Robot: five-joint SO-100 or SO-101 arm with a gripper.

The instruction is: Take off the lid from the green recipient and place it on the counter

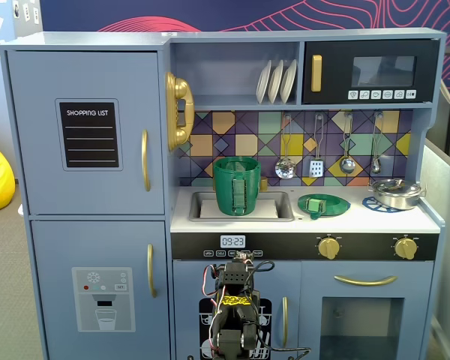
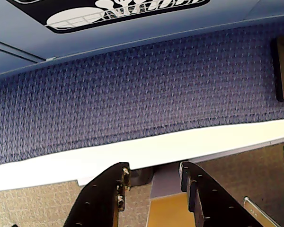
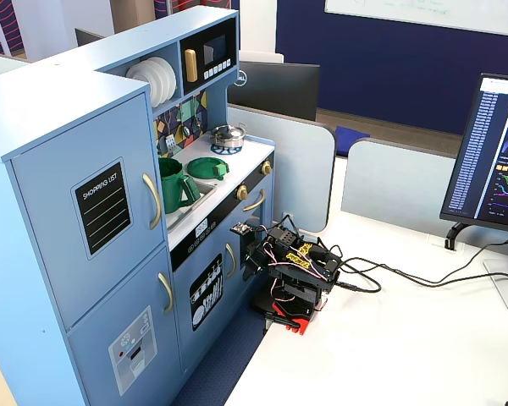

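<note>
Office corner, blue toy kitchen set against a white desk (image 3: 423, 338) that carries the arm.

Jaws (image 2: 154, 172): apart, nothing between them; wrist view shows both dark fingers at the bottom edge, pointing down past the desk edge at blue carpet (image 2: 132, 90) and the foot of the kitchen front. Arm (image 3: 292, 271) folded low on the desk, well apart from the worktop.

Lid (image 1: 323, 204): already off. It lies flat on the counter (image 1: 405, 219), just right of the grey sink (image 1: 274, 215) as this fixed view shows it, apparently over a burner position. Green recipient (image 1: 237, 185): upright in the sink, mouth open. Steel pot (image 1: 396, 193) at the far right, near the lid but not touching.

Step in hand, as judged: task looks complete, arm parked in a rest pose. No further grasp seems called for; at most a check that the lid sits stable.

Views compared: wrist camera sees neither lid nor recipient, only floor and cabinet base. Front fixed view gives lid-to-sink layout; angled fixed view (image 3: 207, 167) confirms the lid rests on the worktop and shows the arm's base and cables.
</note>
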